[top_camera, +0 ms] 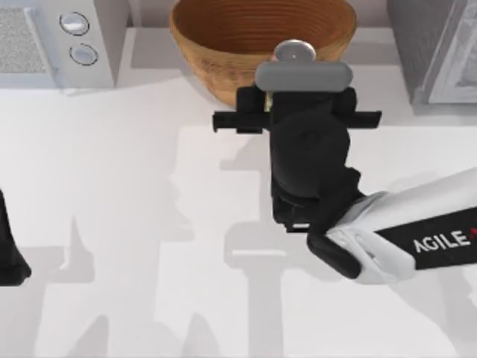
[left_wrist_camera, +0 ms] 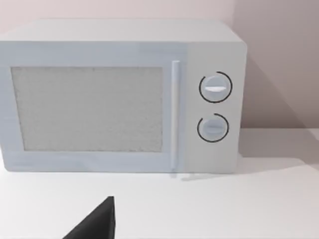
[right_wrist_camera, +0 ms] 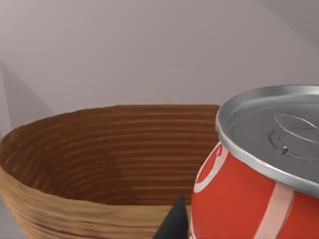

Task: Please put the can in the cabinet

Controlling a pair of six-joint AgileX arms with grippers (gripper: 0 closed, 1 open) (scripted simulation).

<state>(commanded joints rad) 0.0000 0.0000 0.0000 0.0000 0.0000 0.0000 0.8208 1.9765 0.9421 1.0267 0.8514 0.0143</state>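
Red-walled and silver-topped, the can sits right up against my right wrist camera, a dark fingertip showing beside its lower wall. From above, its silver lid peeks out past my right jaws, near the far edge of the surface and in front of the wicker basket. My right jaws are clamped on the can.

Behind and around the can curves the basket's brown rim. At the far right corner stands a grey cabinet, which I judge to be the goal; at the far left corner stands a white microwave. My left arm is parked at the left edge of the surface, its jaws' state unclear.

Risk: the basket is just beside the can, so a sideways swing toward the cabinet could catch its wall, or a loose hold could let the can tip.

Above, I get the layout; the right wrist camera gives the can's colour, and the left wrist camera the microwave's door and dials
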